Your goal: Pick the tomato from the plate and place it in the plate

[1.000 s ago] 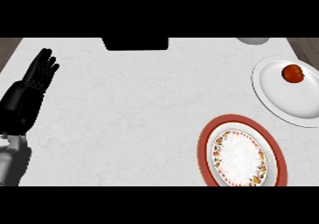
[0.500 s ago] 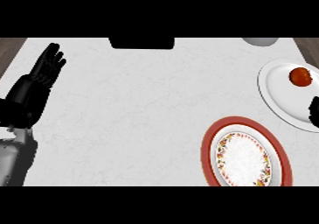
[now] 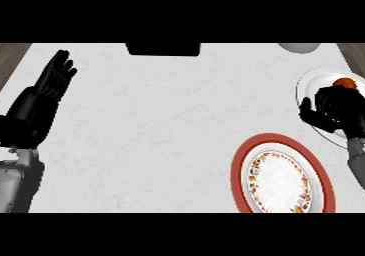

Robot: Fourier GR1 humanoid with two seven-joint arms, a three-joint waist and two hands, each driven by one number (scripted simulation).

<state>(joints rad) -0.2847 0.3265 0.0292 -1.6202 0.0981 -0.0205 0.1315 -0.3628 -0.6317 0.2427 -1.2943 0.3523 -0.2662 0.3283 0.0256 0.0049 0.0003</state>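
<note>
Over at the view's right edge, the right hand hangs above the white plate. Its thumb is spread toward the left and its fingers are relaxed, grasping nothing. The fingertips reach up to the tomato, which sits on the far part of that plate. The hand hides the tomato's near side, so I cannot tell whether they touch. Nearer the robot and slightly left, a red-rimmed plate with a patterned inner ring lies flat on the pale marbled worktop, apart from the white plate. At the far edge sit a dark block and, to its right, a pale round object. Far across at the left edge, the left hand rests released, fingers straight and pointing up.
</note>
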